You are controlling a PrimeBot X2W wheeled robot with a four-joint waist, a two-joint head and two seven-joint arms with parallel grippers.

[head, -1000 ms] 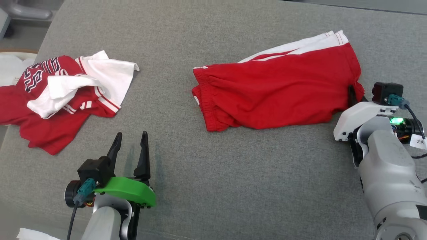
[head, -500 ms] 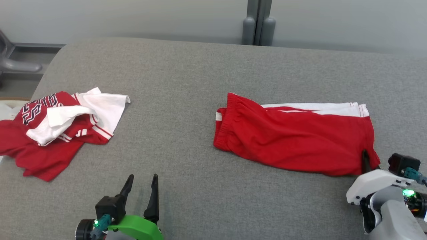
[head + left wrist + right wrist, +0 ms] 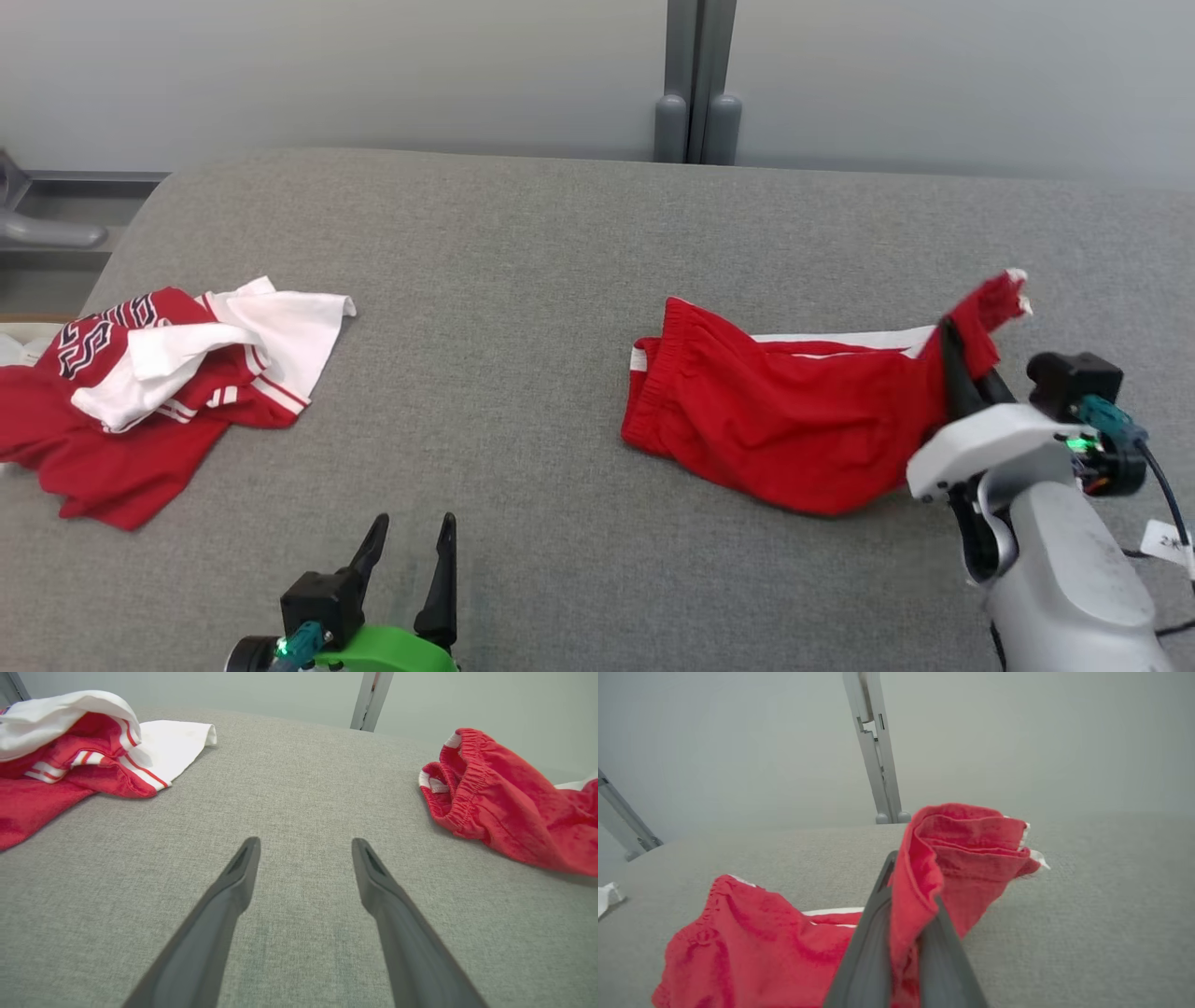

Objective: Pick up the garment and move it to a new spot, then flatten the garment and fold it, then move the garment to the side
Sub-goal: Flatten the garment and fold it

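- Red shorts with an elastic waistband and a white side stripe [image 3: 784,429] lie on the right half of the grey fabric-covered counter [image 3: 523,280], waistband end pointing towards the counter's middle.
- Waistband end and most of the body rest bunched and wrinkled on the counter; the hem end at the far right is raised off the surface.
- Right claw [image 3: 952,336] is pressed together, pinching that raised hem end of the shorts; in the right wrist view red cloth is folded between and over the two dark fingers [image 3: 873,933].
- Left claw [image 3: 415,523] is spread wide with nothing between its fingers, low over bare counter near the front edge, well apart from the shorts.
- Crumpled red-and-white jersey with dark lettering [image 3: 168,392] sits at the counter's left side, well apart from the shorts.
- Pale grey wall behind the counter, with a vertical grey post [image 3: 695,84].
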